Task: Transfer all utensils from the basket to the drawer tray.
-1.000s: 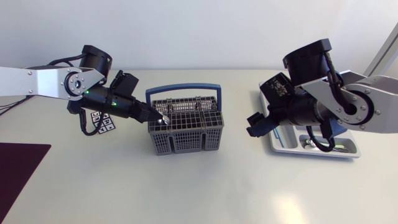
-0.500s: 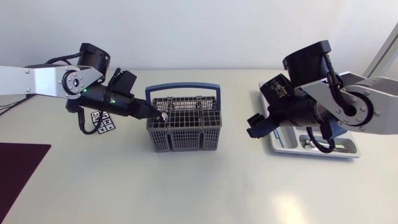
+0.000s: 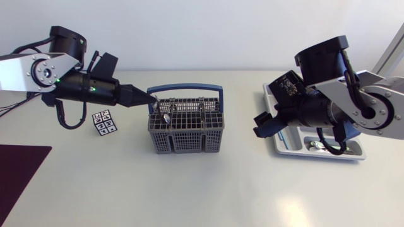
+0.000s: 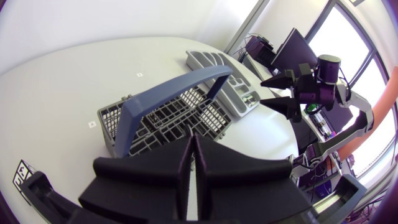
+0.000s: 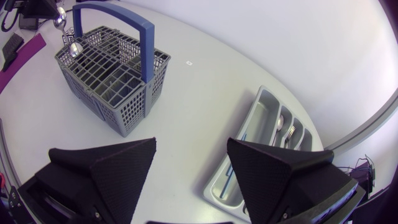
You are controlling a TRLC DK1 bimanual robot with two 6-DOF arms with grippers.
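My left fingers (image 4: 155,174) are pressed together, tips by the left end of the basket (image 3: 186,142); my right fingers (image 5: 106,168) stand spread over the desk (image 3: 208,189) between basket and tray (image 3: 353,156).

The left arm (image 3: 25,70) and right arm (image 3: 379,104) share silver-grey links, black joints, black cables (left glows green).

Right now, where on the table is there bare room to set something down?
The widest bare stretch of the white table lies in front of the grey mesh basket with a blue handle and the grey drawer tray, right of the dark maroon mat. Crowded: the basket's left rim, by the left gripper, and the basket-tray gap, where the right gripper hangs.
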